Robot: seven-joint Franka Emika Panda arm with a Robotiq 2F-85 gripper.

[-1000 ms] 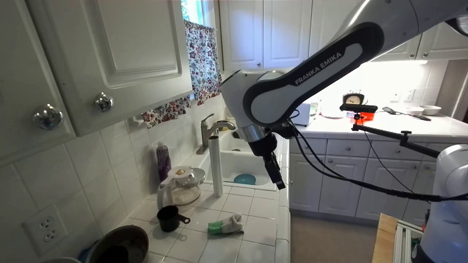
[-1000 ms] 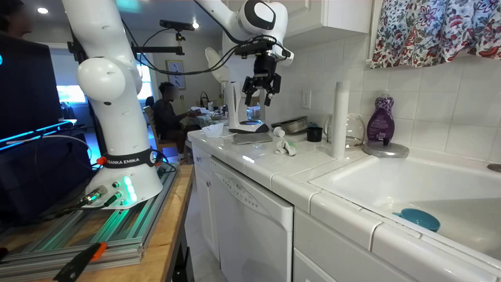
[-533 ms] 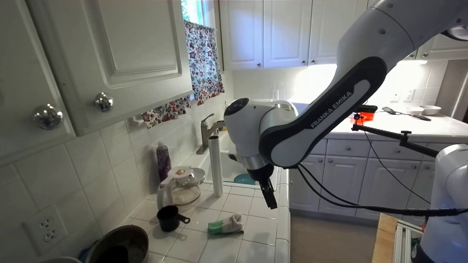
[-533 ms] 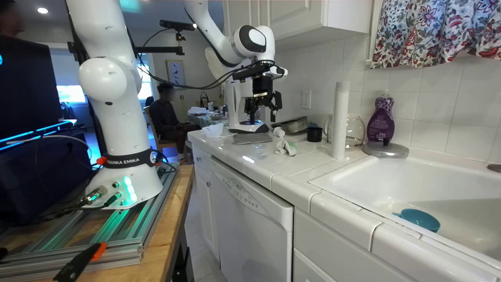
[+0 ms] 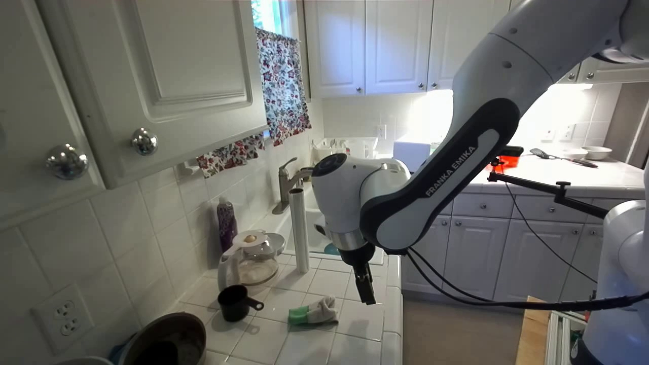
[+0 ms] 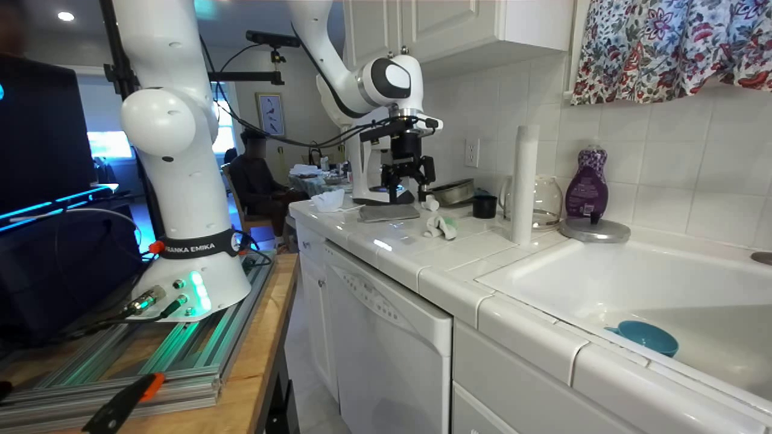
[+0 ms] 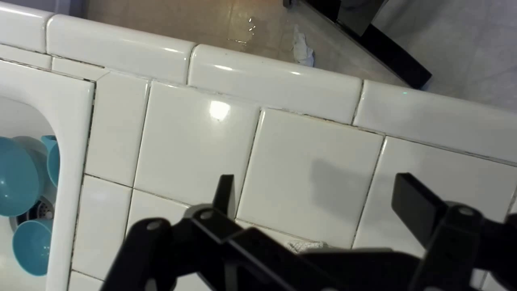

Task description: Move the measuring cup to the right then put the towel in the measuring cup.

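A small black measuring cup (image 5: 233, 305) with a handle stands upright on the tiled counter; it also shows in an exterior view (image 6: 484, 206). A crumpled grey-white towel with a green end (image 5: 313, 312) lies on the counter beside the cup's handle, apart from it. It also shows in an exterior view (image 6: 439, 228). My gripper (image 5: 368, 300) points down above the counter, near its front edge, beyond the towel's grey end. In the wrist view my gripper (image 7: 315, 184) is open, with bare tile between its fingers. Only a bit of the towel (image 7: 305, 245) shows there; the gripper hides the rest.
A glass coffee pot (image 5: 257, 267) and a tall white tube (image 5: 299, 230) stand behind the cup. A dark pan (image 5: 165, 337) lies near the wall. The sink (image 7: 74, 169) holds teal cups (image 7: 33, 247). A coffee maker (image 6: 362, 163) and flat grey cloth (image 6: 389, 213) are at the counter's far end.
The arm has come down and my gripper has dropped closer to the counter, moving a little toward the towel. It stays open. The cup and towel have not moved.
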